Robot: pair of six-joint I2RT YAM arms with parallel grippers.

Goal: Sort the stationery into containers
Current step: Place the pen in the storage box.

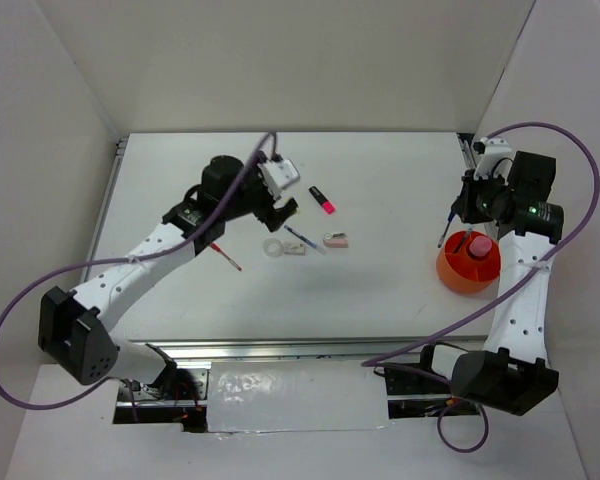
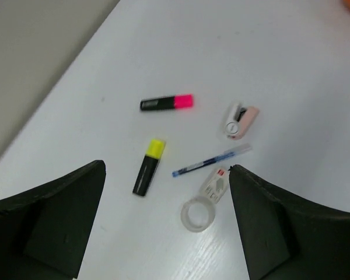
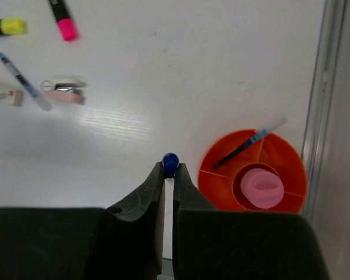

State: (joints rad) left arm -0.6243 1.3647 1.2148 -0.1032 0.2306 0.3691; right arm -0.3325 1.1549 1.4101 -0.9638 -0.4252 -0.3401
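And the blue-tipped pen (image 3: 170, 163) is pinched upright in the closed right pincer (image 3: 168, 172), just beside the orange cup (image 3: 214, 185) and not yet over it. It should be carried across the rim to the outer compartment where another pen (image 3: 245, 149) lies, kept off the central pink tube (image 3: 261, 186), and lowered before release. Well apart from the cup, the left pincer (image 2: 166, 170) is held wide open above the yellow-capped highlighter (image 2: 149, 167).
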